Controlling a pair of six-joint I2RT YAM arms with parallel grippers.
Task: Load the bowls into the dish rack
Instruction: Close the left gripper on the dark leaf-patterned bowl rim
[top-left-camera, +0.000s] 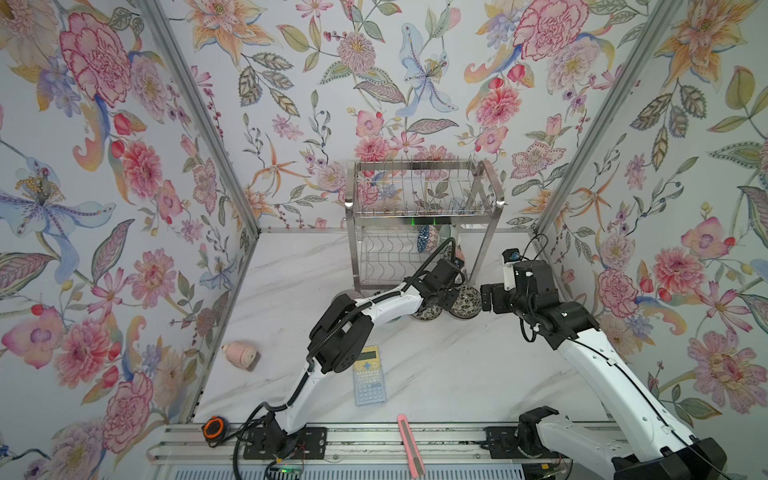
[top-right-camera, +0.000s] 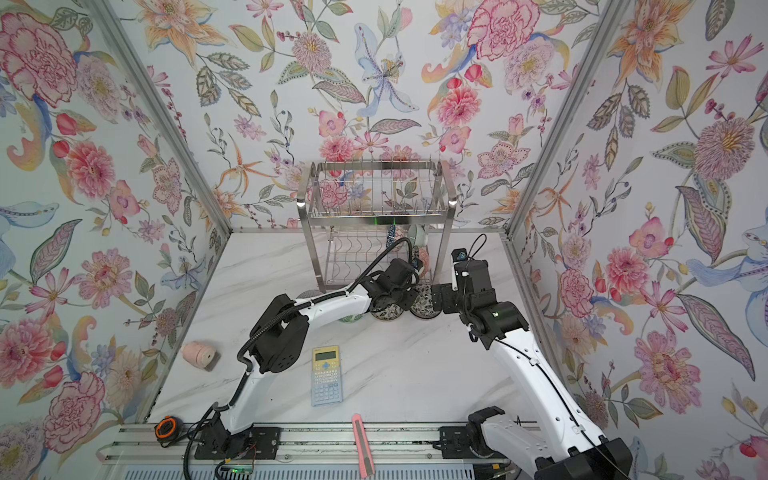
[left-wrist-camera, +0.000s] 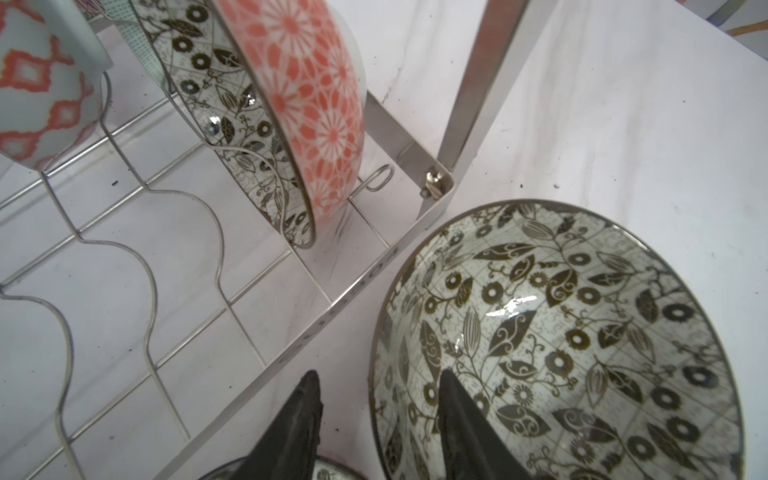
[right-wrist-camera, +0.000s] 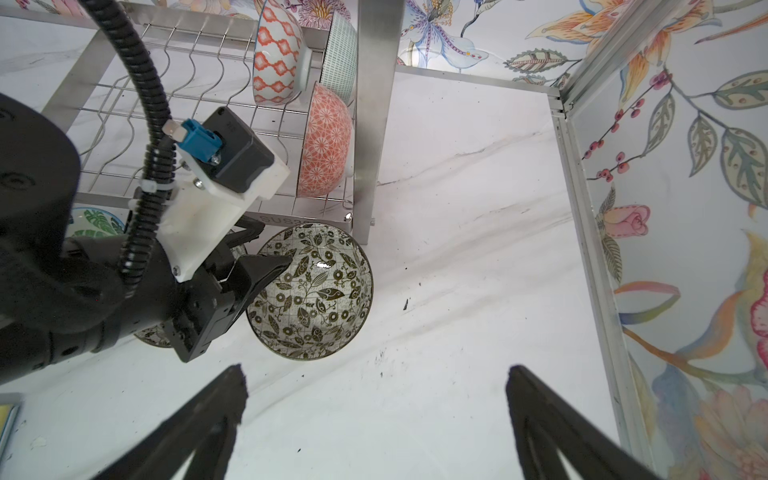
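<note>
The tall two-tier stainless steel wire dish rack (top-left-camera: 353, 249) (top-right-camera: 316, 249) stands against the back wall. Everything is happening at its front foot, on the white marble-look table (top-left-camera: 436, 374).

A small round bowl with a black-and-white floral inside (left-wrist-camera: 561, 340) (right-wrist-camera: 316, 299) sits upright on the table, just in front of the rack's lower front corner. It also shows in both top views (top-left-camera: 467, 301) (top-right-camera: 424, 301). The left gripper (left-wrist-camera: 379, 371) (right-wrist-camera: 272, 243) straddles the rim. One black finger (left-wrist-camera: 457, 415) is inside the bowl and the other is outside, with a sliver of table between that one and the rim. Its jaws are partly apart and, as far as I can see, have no grip.

A second black-and-white floral bowl (top-left-camera: 428, 311) (top-right-camera: 386, 311) sits beside the first along the rack's front, half hidden under the left arm.

The right gripper (right-wrist-camera: 374, 386) (top-left-camera: 490, 297) hovers over bare table in front of the rack's right leg. It is spread wide and holds nothing.

Three bowls stand on edge in the rack's lower tier at that same end:
- a coral flower-patterned bowl (left-wrist-camera: 316, 104) (right-wrist-camera: 324, 141)
- a pale bowl with orange diamonds (right-wrist-camera: 276, 62)
- a pale green-lined bowl (right-wrist-camera: 343, 50)
</note>
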